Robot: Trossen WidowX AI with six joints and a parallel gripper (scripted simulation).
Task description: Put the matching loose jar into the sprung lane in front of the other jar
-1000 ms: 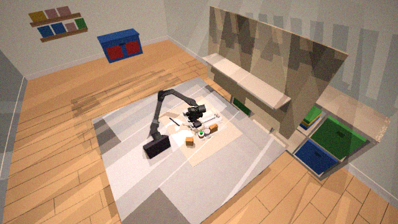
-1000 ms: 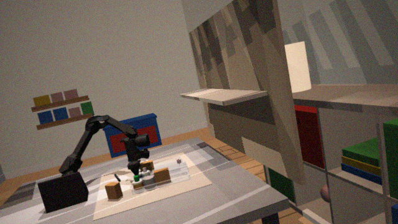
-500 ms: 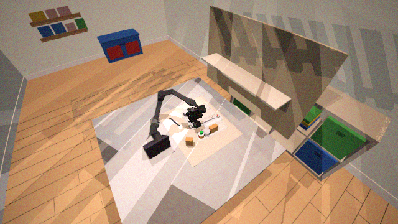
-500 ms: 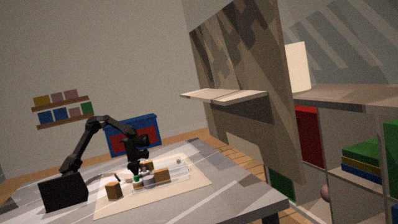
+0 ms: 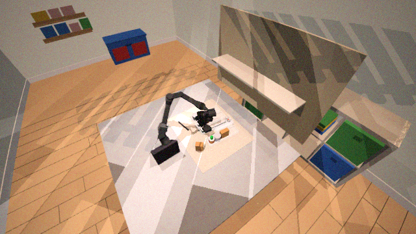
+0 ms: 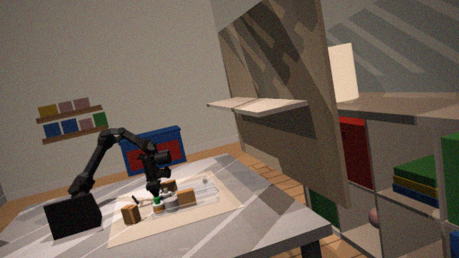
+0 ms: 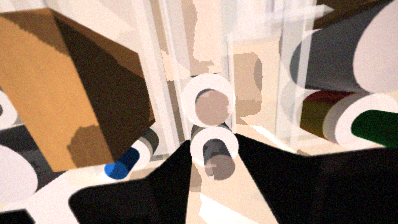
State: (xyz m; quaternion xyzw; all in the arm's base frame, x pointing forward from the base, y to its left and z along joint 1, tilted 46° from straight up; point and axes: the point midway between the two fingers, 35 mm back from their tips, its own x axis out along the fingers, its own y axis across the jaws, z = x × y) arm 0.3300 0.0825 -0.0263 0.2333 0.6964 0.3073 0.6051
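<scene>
My gripper (image 5: 207, 129) (image 6: 154, 193) (image 7: 211, 140) points down at the front end of the clear-walled lane rack (image 6: 212, 196). It is shut on a jar with a white top and a grey-brown knob (image 7: 219, 166). A matching jar (image 7: 212, 107) stands directly beyond it in the lane, between clear walls. The two tops nearly meet in the wrist view; whether the bodies touch cannot be told. The held jar looks in line with the lane. Its base, the low front stop and the pusher plate are hidden or too unclear to make out.
A green-knobbed jar (image 5: 211, 138) (image 6: 156, 201) (image 7: 377, 127) and a large grey jar with a white top (image 7: 381, 55) stand to one side. A blue-knobbed jar (image 7: 121, 163) and an orange box (image 7: 50, 95) are on the other. Another orange box (image 5: 199, 146) (image 6: 130, 215) stands nearer the arm base.
</scene>
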